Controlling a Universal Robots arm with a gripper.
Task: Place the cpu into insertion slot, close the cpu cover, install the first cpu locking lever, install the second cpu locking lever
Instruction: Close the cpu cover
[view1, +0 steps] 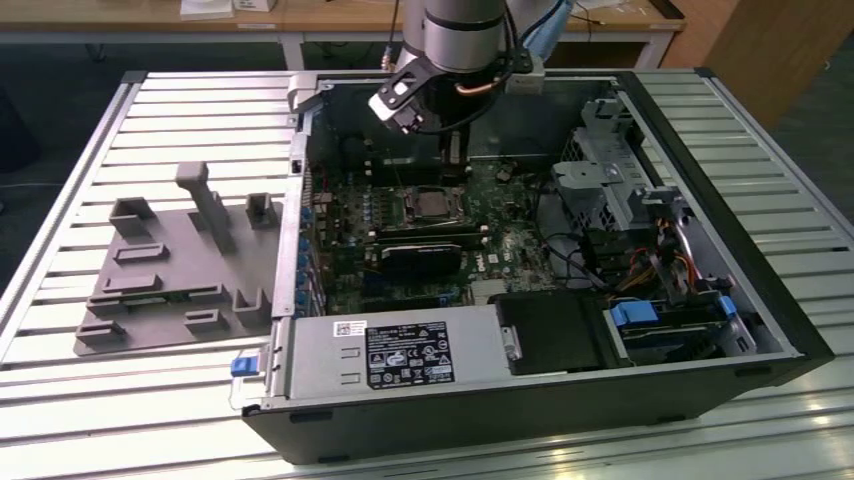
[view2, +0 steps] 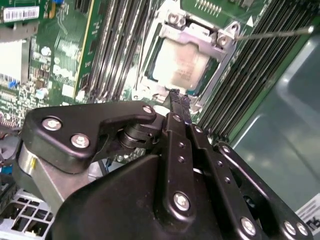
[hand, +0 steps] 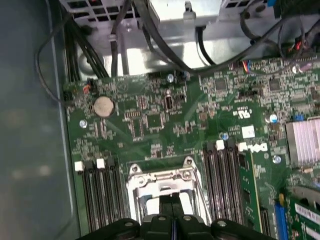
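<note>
Closest to the lens in the second wrist view is the black linkage of the pincer (view2: 176, 96). Its fingers are pressed together with nothing between them, and the tips hang just over the edge of the insertion slot (view2: 143, 84). The cpu (view2: 180, 65) lies in that slot, its pale top showing through the window of the cpu cover (view2: 196, 38), which is folded down flat over it. A thin lever rod (view2: 272, 34) sticks out sideways from one corner of the cover. A white barcode label (view2: 21, 13) sits on the green circuit board (view2: 60, 55). In the first wrist view the closed pincer (hand: 171, 204) hangs over the cover (hand: 162, 176), between banks of long memory slots (hand: 225, 170); the board also carries a coin cell (hand: 104, 106) and a small white sticker (hand: 248, 132). In the exterior view the open computer case (view1: 534, 420) lies on a slatted desk (view1: 80, 420), with printed labels (view1: 407, 352) on its power supply. It holds the board, a black card (view1: 420, 262) and cables. A grey fixture (view1: 174, 290) lies to the exterior view's left.
</note>
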